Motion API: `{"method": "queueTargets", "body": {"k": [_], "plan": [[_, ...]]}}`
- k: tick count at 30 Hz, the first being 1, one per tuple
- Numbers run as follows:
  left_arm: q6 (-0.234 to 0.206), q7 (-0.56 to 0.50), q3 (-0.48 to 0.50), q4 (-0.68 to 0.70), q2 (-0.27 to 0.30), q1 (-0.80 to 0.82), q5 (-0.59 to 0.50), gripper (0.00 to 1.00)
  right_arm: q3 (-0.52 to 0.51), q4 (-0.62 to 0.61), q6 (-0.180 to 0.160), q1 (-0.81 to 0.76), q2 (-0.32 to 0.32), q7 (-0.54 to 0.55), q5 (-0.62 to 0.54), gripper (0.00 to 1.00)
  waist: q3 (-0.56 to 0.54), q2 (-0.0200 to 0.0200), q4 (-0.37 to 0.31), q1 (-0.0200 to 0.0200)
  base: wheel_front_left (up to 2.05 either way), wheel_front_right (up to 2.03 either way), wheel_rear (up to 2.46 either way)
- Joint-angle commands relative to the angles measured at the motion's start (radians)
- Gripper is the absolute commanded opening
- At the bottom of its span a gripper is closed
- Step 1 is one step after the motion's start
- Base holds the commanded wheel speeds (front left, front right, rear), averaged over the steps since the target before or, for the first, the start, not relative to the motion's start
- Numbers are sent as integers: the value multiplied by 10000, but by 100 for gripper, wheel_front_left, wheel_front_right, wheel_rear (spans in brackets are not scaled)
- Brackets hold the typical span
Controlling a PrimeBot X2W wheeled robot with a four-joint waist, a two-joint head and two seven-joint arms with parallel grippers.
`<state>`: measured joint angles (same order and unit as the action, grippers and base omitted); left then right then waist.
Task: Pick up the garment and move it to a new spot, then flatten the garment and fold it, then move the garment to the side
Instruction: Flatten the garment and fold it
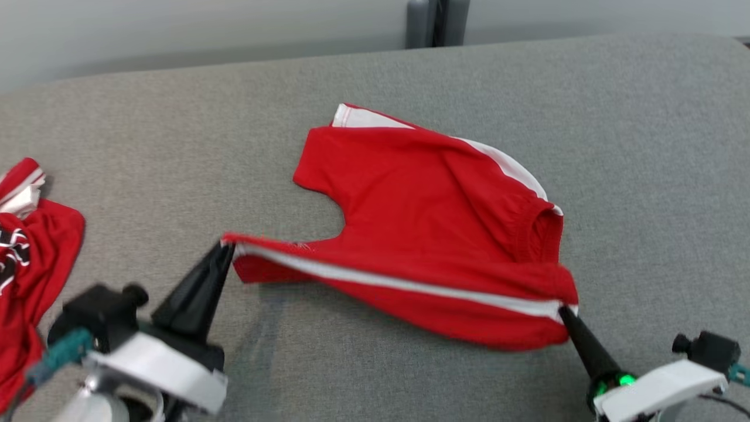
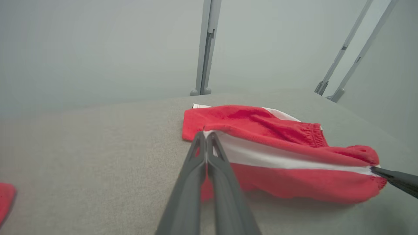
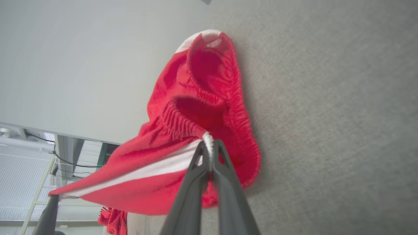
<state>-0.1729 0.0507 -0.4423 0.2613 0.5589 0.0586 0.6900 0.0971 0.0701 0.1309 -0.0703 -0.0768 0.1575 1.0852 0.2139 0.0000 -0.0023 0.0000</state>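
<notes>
The garment (image 1: pixel 422 217) is a pair of red shorts with white side stripes, lying across the middle of the grey surface. Its near edge is lifted and stretched between both grippers. My left gripper (image 1: pixel 225 246) is shut on the leg-hem corner at the white stripe; the left wrist view has its tips (image 2: pixel 205 134) pinching that stripe on the shorts (image 2: pixel 277 153). At the lower right, my right gripper (image 1: pixel 563 310) is shut on the waistband corner. In the right wrist view its tips (image 3: pixel 209 145) clamp the white stripe end beside the gathered elastic of the shorts (image 3: pixel 202 98).
A second red garment (image 1: pixel 26 258) with white and black markings lies crumpled at the left edge of the grey padded surface (image 1: pixel 644 146). A grey post (image 1: pixel 436 22) stands behind the surface's far edge, against a pale wall.
</notes>
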Motion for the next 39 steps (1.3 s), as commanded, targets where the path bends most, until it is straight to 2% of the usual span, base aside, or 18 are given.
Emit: {"method": "queueTargets", "body": {"k": [1, 7, 11, 14, 18, 24, 31, 32, 33, 34, 35, 39], "plan": [[260, -111, 10, -197, 94, 736, -107, 0, -116, -109, -2, 378, 87, 20, 136, 0, 403, 0, -238, 0, 0, 0, 0], [1453, -555, -179, -1718, -241, 3476, -15, 0, 183, 100, -2, 1868, 240, -543, 1141, 0, 1300, 0, -600, 0, 0, 0, 0], [2206, -694, -412, -3330, -746, 5329, 19, 0, 757, 416, -2, 2942, 231, -1333, 1868, 0, 1820, 0, -799, 0, 0, 0, 0], [2569, -499, -567, -4715, -1199, 6583, -47, 0, 1167, 621, -2, 3603, 234, -1868, 1956, 0, 2109, 0, -959, 0, 0, 0, 0], [2863, -313, -833, -6608, -1661, 7910, -39, 0, 1635, 866, -2, 4316, 228, -2466, 2100, 0, 2409, 0, -1246, 0, 0, 0, 0], [3026, -31, -1226, -9029, -2124, 9249, 202, 0, 2170, 1429, -2, 5137, 226, -3057, 2353, 0, 2709, 0, -1598, 0, 0, 0, 0], [3046, 402, -1993, -10359, -2451, 9931, 746, 0, 2471, 2111, -3, 5633, 216, -3397, 2445, 0, 2830, 0, -1714, 0, 0, 0, 0], [3038, 516, -2115, -10464, -2451, 9997, 885, 24, 2515, 2191, -3, 5692, 217, -3456, 2410, 9, 2832, 0, -1731, 0, 0, 0, 0], [3025, 645, -2237, -10564, -2447, 10036, 989, 75, 2560, 2285, -3, 5720, 214, -3464, 2338, 33, 2823, 0, -1747, 0, 0, 0, 0], [3027, 721, -2381, -10677, -2457, 10024, 1118, 100, 2625, 2355, -3, 5738, 219, -3476, 2331, 94, 2815, 0, -1757, 0, 0, 0, 0], [3027, 843, -2509, -10755, -2469, 9996, 1232, 100, 2643, 2393, -3, 5734, 222, -3528, 2254, 100, 2781, 0, -1749, 0, 0, 0, 0], [3028, 1499, -2852, -10963, -2376, 9755, 1563, 100, 2614, 2549, -5, 5459, -39, -3731, 1684, 100, 2604, 0, -1648, 0, 0, 0, 0]]}}
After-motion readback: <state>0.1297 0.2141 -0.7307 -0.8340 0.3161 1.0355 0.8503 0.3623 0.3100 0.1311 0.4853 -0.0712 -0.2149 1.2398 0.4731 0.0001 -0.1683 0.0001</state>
